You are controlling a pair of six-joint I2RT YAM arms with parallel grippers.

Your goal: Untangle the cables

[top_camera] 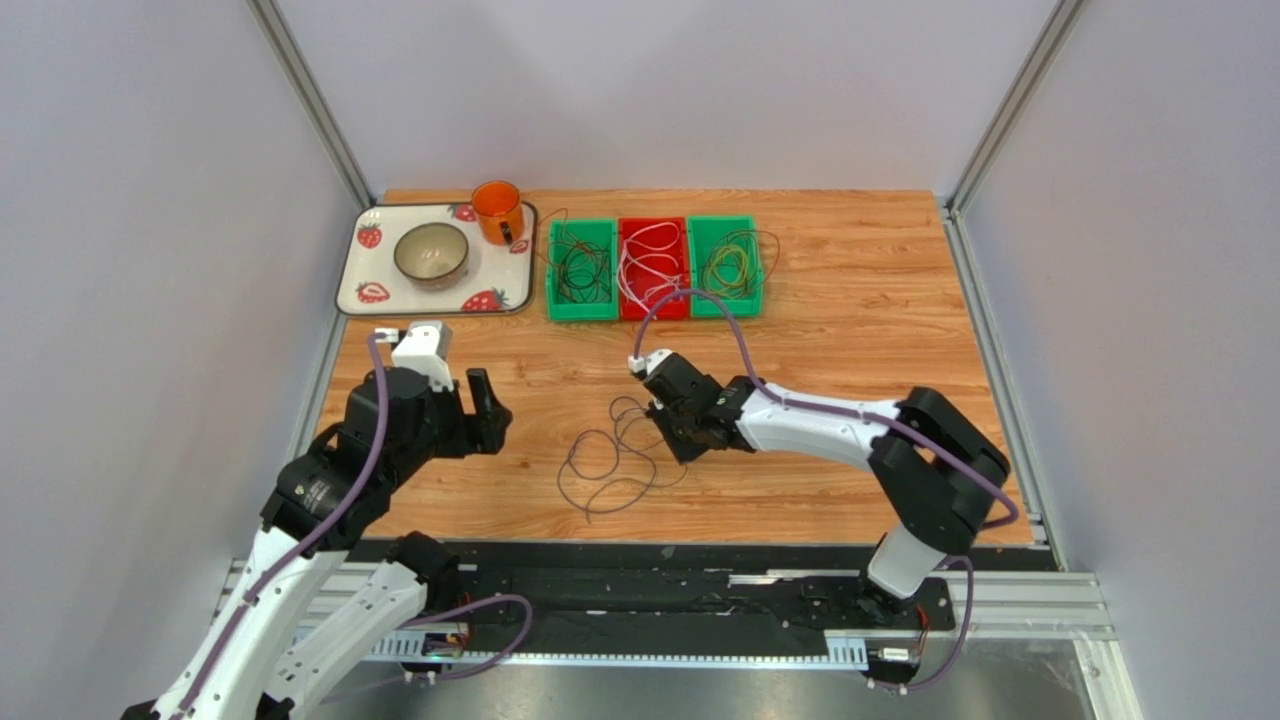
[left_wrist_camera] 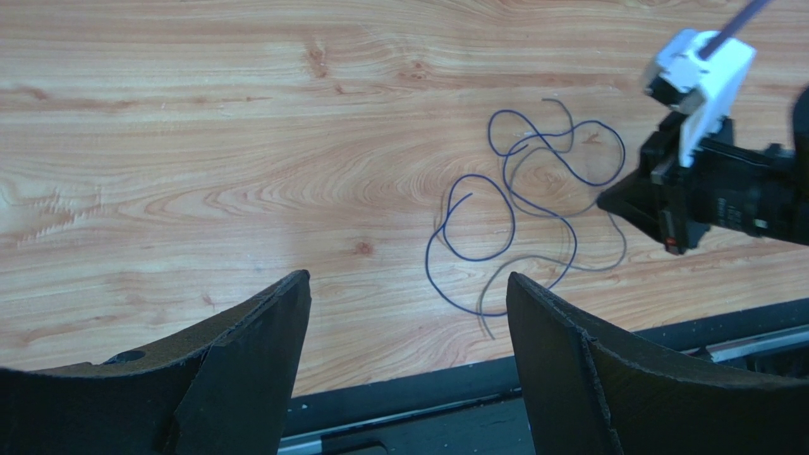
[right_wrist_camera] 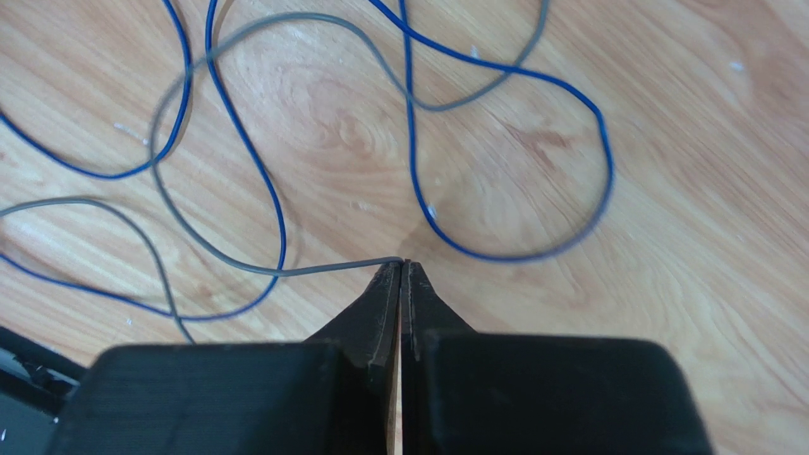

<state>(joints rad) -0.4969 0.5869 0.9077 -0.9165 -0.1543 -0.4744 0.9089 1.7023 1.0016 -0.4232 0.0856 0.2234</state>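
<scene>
part of grey cable [right_wrist_camera: 323, 270] hides between closed fingers of right hand [right_wrist_camera: 402, 270].

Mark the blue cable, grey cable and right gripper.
blue cable [right_wrist_camera: 517, 256], right wrist view, bottom of loop
grey cable [right_wrist_camera: 323, 269], right wrist view, stretch near its pinched part
right gripper [right_wrist_camera: 402, 265], right wrist view, where its jaws meet

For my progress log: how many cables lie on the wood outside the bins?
2: a blue cable and a grey cable, tangled together midway across the table; the right gripper pinches the grey one partway along.
</scene>
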